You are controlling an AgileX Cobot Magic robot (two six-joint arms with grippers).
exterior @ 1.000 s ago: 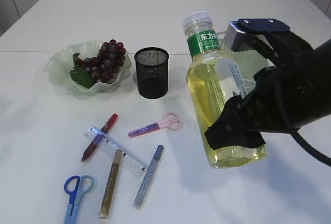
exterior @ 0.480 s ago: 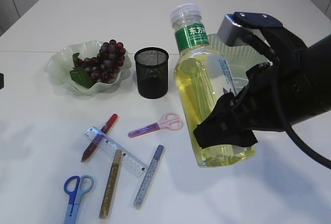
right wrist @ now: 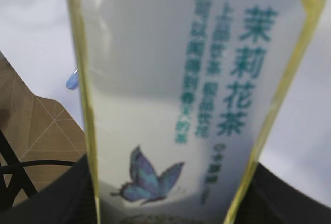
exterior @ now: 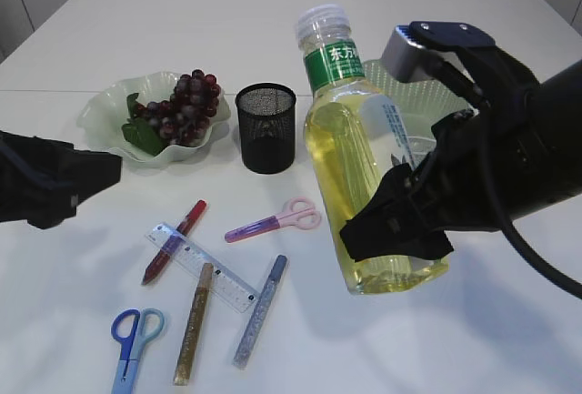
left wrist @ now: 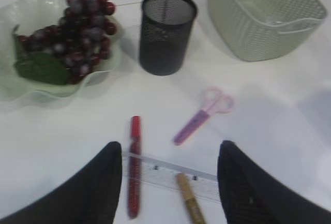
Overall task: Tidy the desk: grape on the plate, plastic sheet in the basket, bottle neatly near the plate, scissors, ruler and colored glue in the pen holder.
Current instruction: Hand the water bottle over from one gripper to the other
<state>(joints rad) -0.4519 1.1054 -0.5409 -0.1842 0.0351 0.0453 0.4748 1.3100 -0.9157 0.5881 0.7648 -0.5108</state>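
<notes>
My right gripper [exterior: 400, 221] is shut on the yellow tea bottle [exterior: 364, 166], which hangs tilted above the table; its label fills the right wrist view [right wrist: 170, 100]. My left gripper [left wrist: 168, 182] is open and empty over the red glue [left wrist: 134, 164], ruler [left wrist: 165, 172] and gold glue [left wrist: 190, 206]. The grape bunch [exterior: 186, 107] lies on the green plate [exterior: 105, 112]. The black mesh pen holder [exterior: 266, 127] stands beside it. Pink scissors [exterior: 277, 221], blue scissors [exterior: 135, 339] and a blue glue [exterior: 261, 309] lie loose. The plastic sheet is out of view.
The pale basket [left wrist: 264, 22] stands at the back right, partly behind the bottle in the exterior view. The left arm [exterior: 55, 180] reaches in from the left edge, just in front of the plate.
The bottle has shifted left slightly with the right gripper. The left arm has come into the exterior view from the left edge.
</notes>
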